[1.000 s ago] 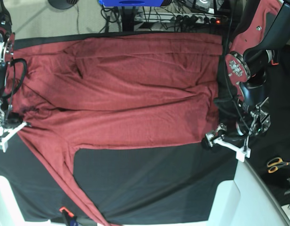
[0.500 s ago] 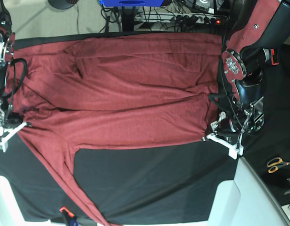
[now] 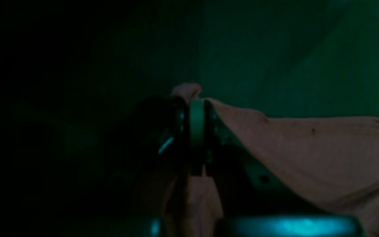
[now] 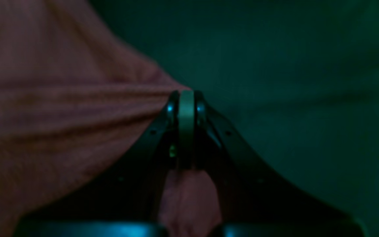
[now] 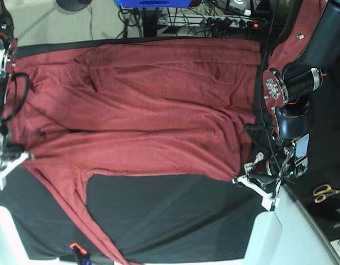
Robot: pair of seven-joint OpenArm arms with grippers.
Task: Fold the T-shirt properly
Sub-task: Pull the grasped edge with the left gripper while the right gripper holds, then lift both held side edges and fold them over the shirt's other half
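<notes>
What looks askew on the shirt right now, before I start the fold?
One sleeve of the T-shirt trails diagonally across the black cloth to the near edge. The body is creased, not flat. Both grippers, left and right, pinch its corners.

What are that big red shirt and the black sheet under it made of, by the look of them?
The T-shirt looks like thin, soft knit fabric, matte: it lies in loose wrinkles, and the right wrist view shows soft folds. The black sheet seems a smooth, matte cloth lying flat, with few creases; its exact fibre cannot be told.
</notes>
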